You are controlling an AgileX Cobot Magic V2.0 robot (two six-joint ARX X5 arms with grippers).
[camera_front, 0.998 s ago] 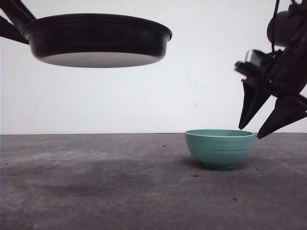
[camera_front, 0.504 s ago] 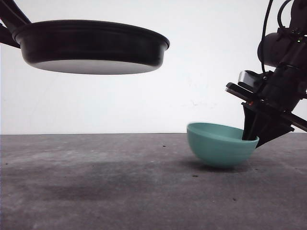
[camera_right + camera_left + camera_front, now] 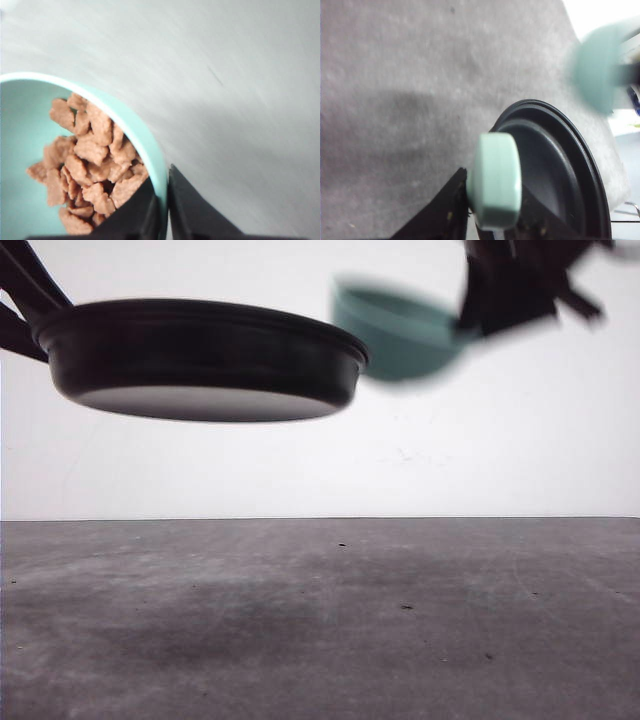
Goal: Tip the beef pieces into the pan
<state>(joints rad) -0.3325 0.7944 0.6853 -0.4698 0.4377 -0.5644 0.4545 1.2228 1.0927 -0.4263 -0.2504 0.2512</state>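
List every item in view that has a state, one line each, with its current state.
pan: held in the air by its mint-green handle, level, nothing seen inside it.
teal bowl: lifted off the table, tilted toward the pan, blurred.
beef pieces: heaped inside the bowl, unpoured.
left end effector: shut on the handle.
right end effector: shut on the bowl's rim.

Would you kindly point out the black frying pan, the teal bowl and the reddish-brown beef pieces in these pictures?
Shallow round black frying pan (image 3: 200, 355): front view, on its outer side wall.
Teal bowl (image 3: 395, 335): front view, on its blurred outer wall.
Reddish-brown beef pieces (image 3: 92, 170): right wrist view, on the middle of the heap.
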